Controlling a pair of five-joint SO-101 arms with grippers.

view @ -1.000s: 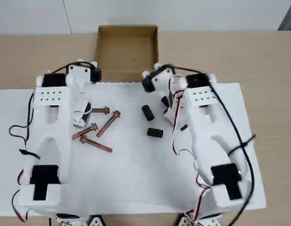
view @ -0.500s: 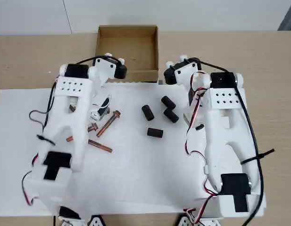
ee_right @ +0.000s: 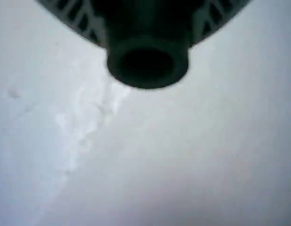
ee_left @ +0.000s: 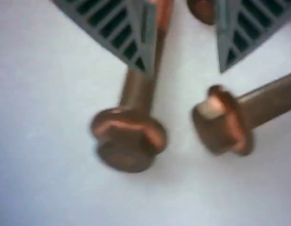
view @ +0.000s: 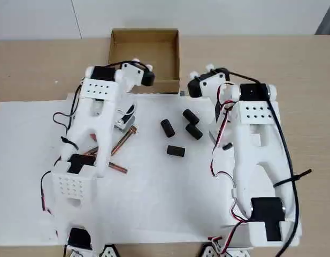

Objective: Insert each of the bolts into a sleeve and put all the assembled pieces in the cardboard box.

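The left jaws stood well apart and held nothing in the left wrist view. They were lowered close over the white surface (ee_left: 41, 188), and one bolt (ee_left: 128, 139) ran up between them with its shank touching one jaw. I judged they were placed that way to close on the shank, though a second bolt (ee_left: 220, 120) lay just beside it and might get nudged. In the right wrist view the right jaws were closed on a black sleeve (ee_right: 147, 66), held above the surface with its open bore facing outward, probably so that a bolt could be fed into it. The high view had the left arm (view: 95, 123) bent over the scattered bolts and the right arm (view: 250, 134) opposite, with the loose sleeves (view: 167, 127) lying between the two arms. The cardboard box (view: 145, 59) sat just beyond the surface's far edge, within reach of either arm, and the task seemed to be at its first pairing.
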